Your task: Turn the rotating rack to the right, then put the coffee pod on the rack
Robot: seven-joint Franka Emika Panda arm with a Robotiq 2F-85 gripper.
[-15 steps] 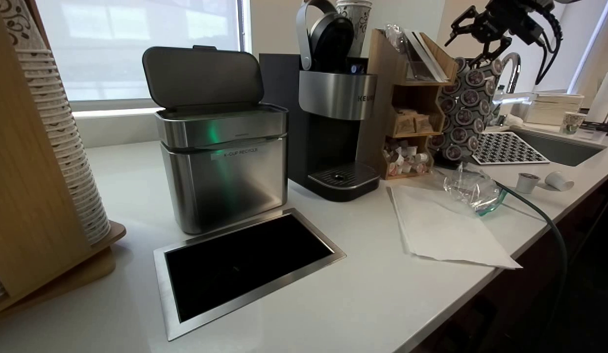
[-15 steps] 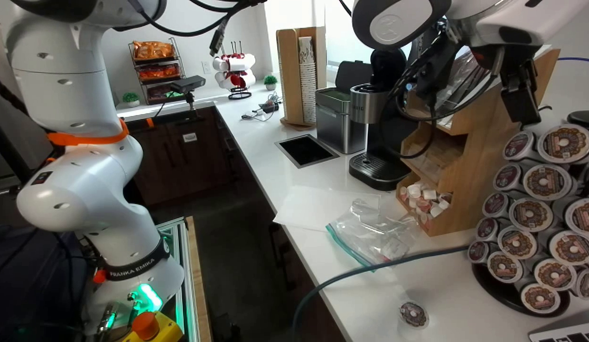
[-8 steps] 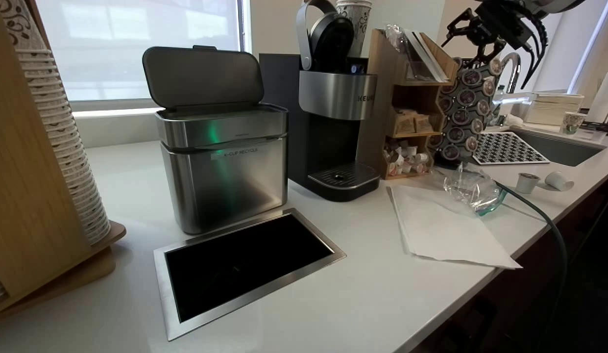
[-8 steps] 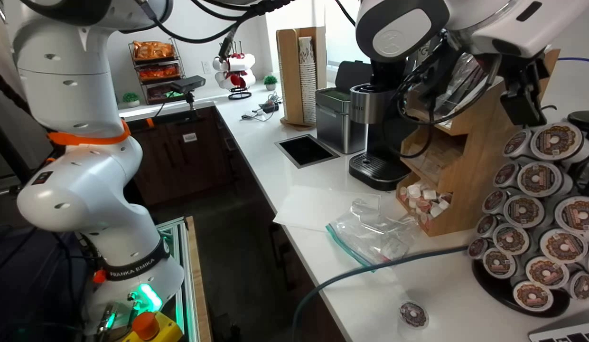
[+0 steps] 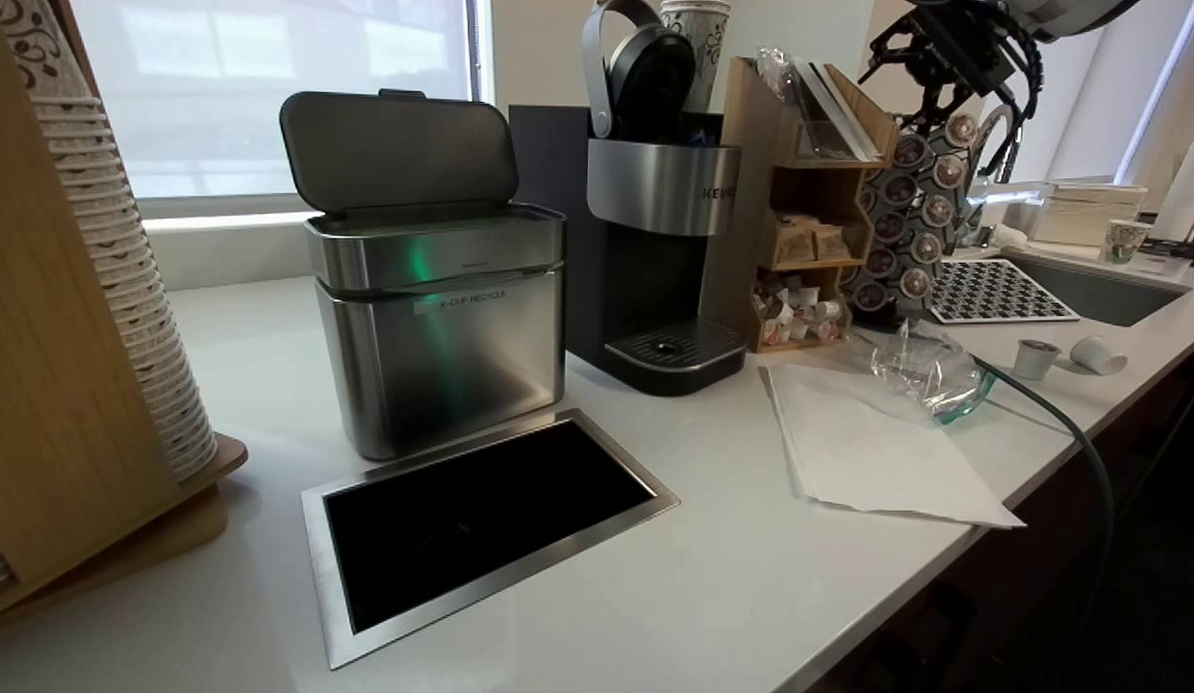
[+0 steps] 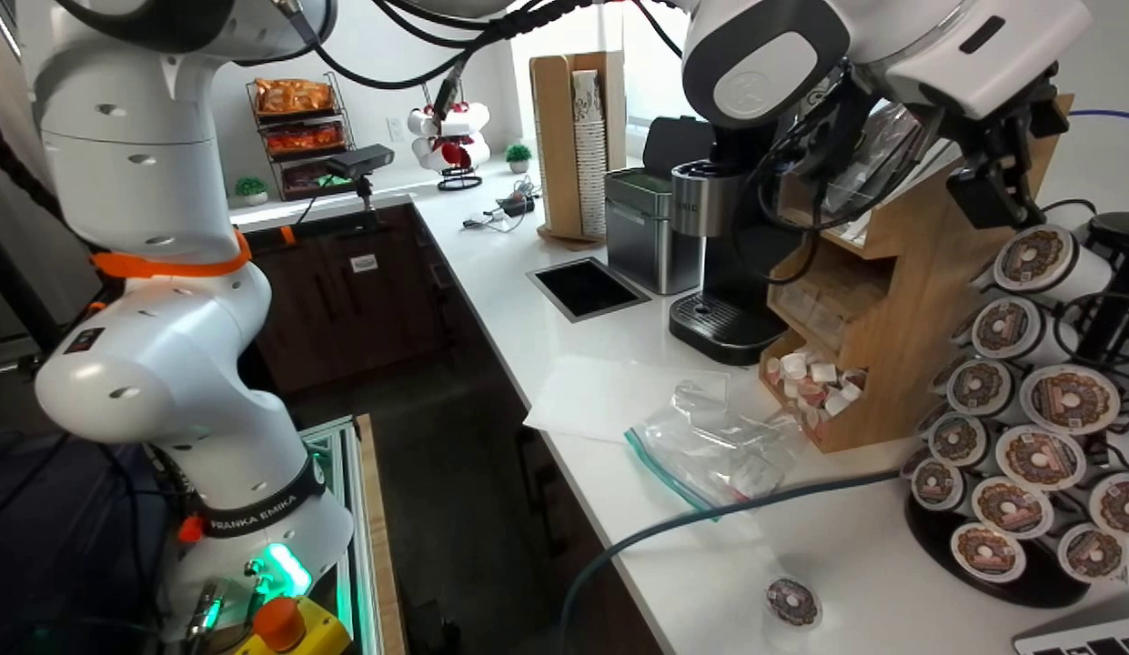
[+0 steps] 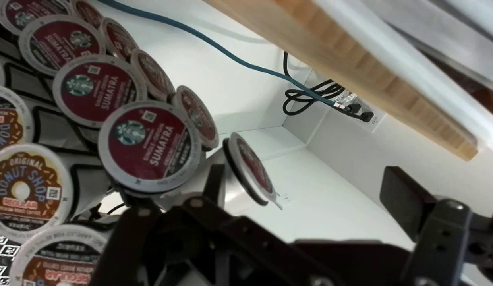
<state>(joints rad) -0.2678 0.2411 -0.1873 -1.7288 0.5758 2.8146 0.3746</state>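
Observation:
The rotating rack, a dark wire tower of round pods, stands by the wooden organiser; its black base (image 6: 1037,584) shows in an exterior view, its stacked pods (image 5: 900,226) in another, and its upper pods (image 7: 149,147) in the wrist view. My gripper (image 7: 310,190) is open and empty at the rack's top; it also shows in both exterior views (image 5: 895,101) (image 6: 996,196). One finger is beside a top pod's silver side; I cannot tell if they touch. A loose coffee pod (image 5: 1036,361) stands upright on the counter (image 6: 793,602). Another pod (image 5: 1099,356) lies on its side.
The wooden organiser (image 6: 937,300) is close to my gripper, also in the wrist view (image 7: 373,75). A coffee machine (image 6: 737,300), plastic bag (image 6: 710,446) and blue cable (image 6: 710,518) are nearby. A patterned mat (image 5: 1001,289) lies beside the sink (image 5: 1102,289).
The rack has turned: its pods have shifted left in both exterior views. My gripper has hardly moved there, staying open. The loose pods have not moved.

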